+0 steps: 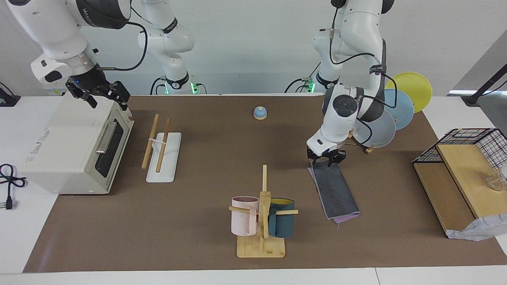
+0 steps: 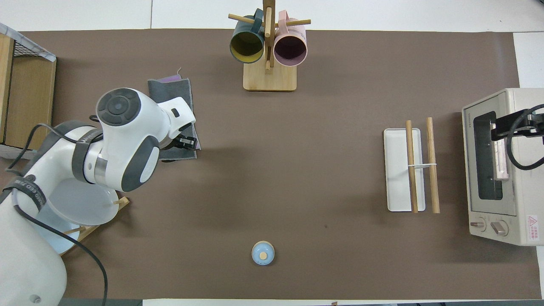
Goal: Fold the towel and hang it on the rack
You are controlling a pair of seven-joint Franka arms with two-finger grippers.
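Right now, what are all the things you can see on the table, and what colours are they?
towel: one, folded, grey up with purple peeking out, toward the left arm's end
mug tree: one, wooden, with a pink mug and a dark teal mug
plates: three, grey, blue, yellow, in a rack
rod rack: one, white tray with two wooden rods
toaster oven: one, cream
bell: one, blue
wooden shelf: one, with a black wire basket
left gripper: over the towel's nearer end
right gripper: open, waiting over the toaster oven

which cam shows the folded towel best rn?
Facing view: the whole towel shows, grey face up, a purple strip at its end farther from the robots, left gripper at its nearer end. Overhead, the left arm hides much of it.
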